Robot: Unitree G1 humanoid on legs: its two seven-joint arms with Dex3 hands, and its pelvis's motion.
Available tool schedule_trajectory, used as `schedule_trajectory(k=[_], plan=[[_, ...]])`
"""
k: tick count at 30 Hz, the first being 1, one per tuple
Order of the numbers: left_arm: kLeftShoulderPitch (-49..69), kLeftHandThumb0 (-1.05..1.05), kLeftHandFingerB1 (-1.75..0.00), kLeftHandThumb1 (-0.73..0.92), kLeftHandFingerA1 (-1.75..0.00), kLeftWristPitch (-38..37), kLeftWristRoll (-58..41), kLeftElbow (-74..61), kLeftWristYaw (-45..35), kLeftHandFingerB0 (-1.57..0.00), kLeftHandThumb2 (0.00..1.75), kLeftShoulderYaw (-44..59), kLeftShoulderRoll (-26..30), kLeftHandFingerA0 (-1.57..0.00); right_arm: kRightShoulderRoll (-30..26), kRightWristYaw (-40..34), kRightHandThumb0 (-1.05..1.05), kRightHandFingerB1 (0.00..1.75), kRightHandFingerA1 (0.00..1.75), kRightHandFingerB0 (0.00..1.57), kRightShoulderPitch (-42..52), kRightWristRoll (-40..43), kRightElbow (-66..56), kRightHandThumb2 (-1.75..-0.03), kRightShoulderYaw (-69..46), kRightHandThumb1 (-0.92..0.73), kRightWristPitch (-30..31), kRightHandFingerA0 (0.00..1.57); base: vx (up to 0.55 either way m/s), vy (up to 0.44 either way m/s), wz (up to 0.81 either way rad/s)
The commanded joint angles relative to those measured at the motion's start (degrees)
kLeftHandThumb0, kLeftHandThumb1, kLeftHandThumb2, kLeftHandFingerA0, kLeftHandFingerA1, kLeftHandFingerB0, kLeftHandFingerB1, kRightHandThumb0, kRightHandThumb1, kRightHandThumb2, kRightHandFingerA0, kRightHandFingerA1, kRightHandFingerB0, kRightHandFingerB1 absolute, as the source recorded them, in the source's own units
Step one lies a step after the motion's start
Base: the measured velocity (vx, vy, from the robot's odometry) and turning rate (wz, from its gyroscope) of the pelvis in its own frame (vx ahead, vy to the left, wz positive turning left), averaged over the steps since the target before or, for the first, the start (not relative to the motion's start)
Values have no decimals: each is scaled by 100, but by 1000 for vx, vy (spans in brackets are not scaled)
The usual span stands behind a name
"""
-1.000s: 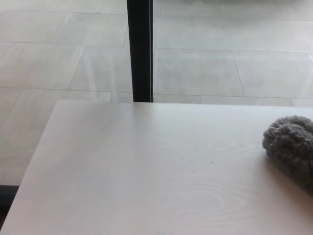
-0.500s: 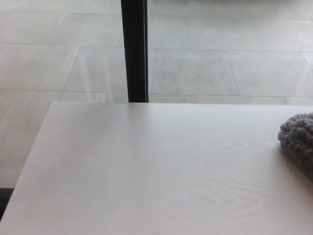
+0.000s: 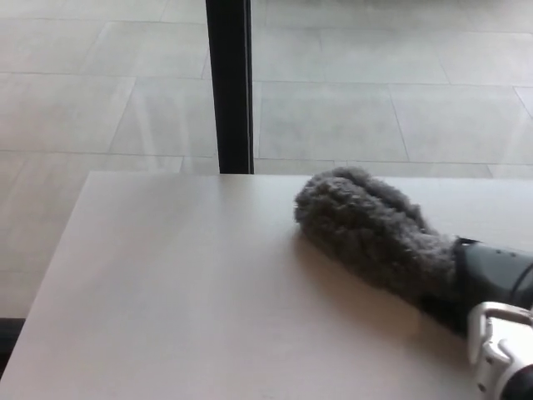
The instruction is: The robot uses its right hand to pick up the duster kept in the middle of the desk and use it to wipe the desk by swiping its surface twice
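Head view shows the duster [image 3: 371, 233] lying low across the right half of the tabletop [image 3: 166, 292], its grey fluffy head reaching toward 11 o'clock and ending just short of the far edge, close to the dark vertical post [image 3: 229, 83] that stands on the tiled floor [image 3: 375, 108] beyond. The fibres appear pressed onto the pale wood, with a soft shadow along their near side, so the head seems to be in contact with the surface rather than raised above it.

At about 4 o'clock the fluffy part gives way to a dark handle section, and the right robot hand [image 3: 500, 333] comes in from the lower right corner. Its white fingers show at the frame edge, closed on the dark handle, and the duster's slanted pose suggests it is being carried by that arm. The left robot hand is not in view.

As a judgement of progress: the pick-up looks done, and a swipe across the tabletop looks to be under way. How many of the two swipes are finished cannot be read from this picture, so at least part of the wiping is probably left.
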Motion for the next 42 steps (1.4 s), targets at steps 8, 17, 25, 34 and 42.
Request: schedule_trajectory(k=[8, 17, 25, 34, 42], plan=[[-79, -42, -50, 53, -63, -46, -106, -11, -72, -71, 56, -9, 198, -80, 471, 142, -29, 112, 175, 81, 837, -681, -519, -72, 1380, -61, -547, 89, 0, 0, 0], [-139, -42, -49, 56, -54, -96, -30, -9, -84, -68, 57, -114, 246, -73, -199, 53, -25, 159, 175, 67, 1254, -1079, -1930, -97, 2035, -54, -1156, 91, 0, 0, 0], [-192, -42, -50, 54, -59, 14, -131, 5, -91, -70, 56, -25, 246, -78, -1267, -209, -29, 116, 175, 82, 1497, -1339, -3002, -74, 2274, -59, -1958, 90, 0, 0, 0], [-162, -42, -49, 55, -56, -1, -66, 1, -55, -69, 57, -84, 263, -75, -2117, -231, -30, 116, 175, 79, 1475, -1697, -3344, -74, 2246, -56, -2198, 90, 0, 0, 0], [-180, -41, -51, 54, -59, 8, -116, 25, -57, -72, 57, -34, 178, -76, -2256, -1124, -26, 97, 173, 80, 911, -2074, -2767, -70, 2684, -64, -3814, 85, 0, 0, 0]])
